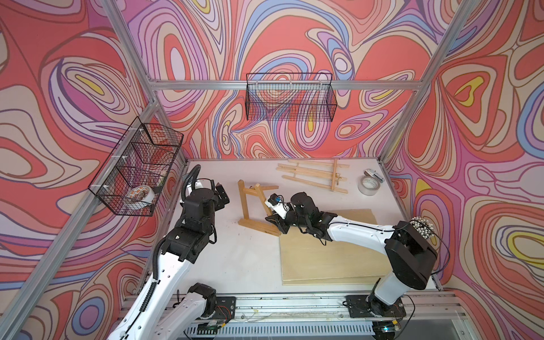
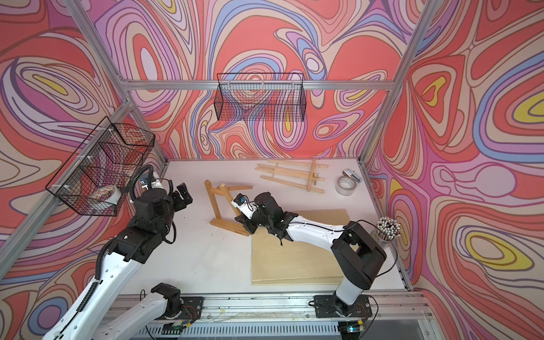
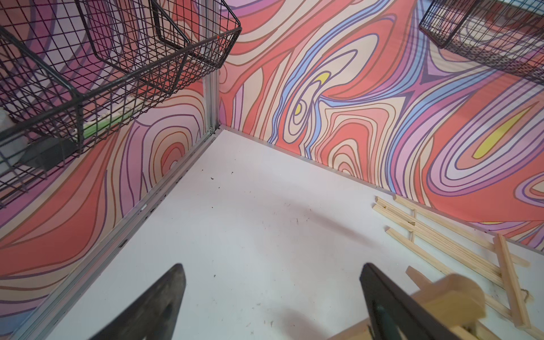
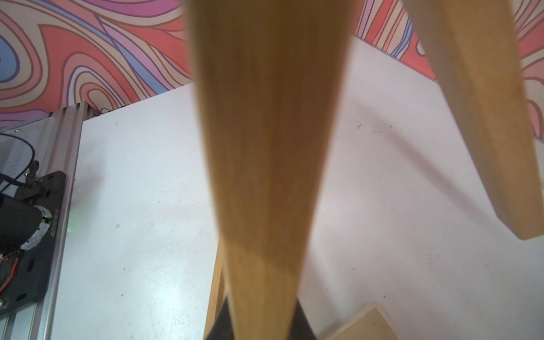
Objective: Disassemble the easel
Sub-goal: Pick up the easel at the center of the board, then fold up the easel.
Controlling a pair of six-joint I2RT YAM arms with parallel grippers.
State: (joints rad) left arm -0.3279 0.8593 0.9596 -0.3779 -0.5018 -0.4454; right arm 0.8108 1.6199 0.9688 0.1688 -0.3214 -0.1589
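On the white worktop (image 1: 235, 259), the tan wooden easel (image 1: 244, 203) is clamped steady by the right pincer (image 1: 275, 226) for pulling apart; the left pincer (image 1: 222, 195) is held apart nearby.

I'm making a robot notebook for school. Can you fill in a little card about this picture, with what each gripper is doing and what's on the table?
easel: golden wood, pieces joined, middle of the table
right gripper: shut on one bar of the easel
left gripper: open, holding nothing, beside the easel
at the back: thin-slat frame lying flat, tape roll near it
also on the table: flat wooden board
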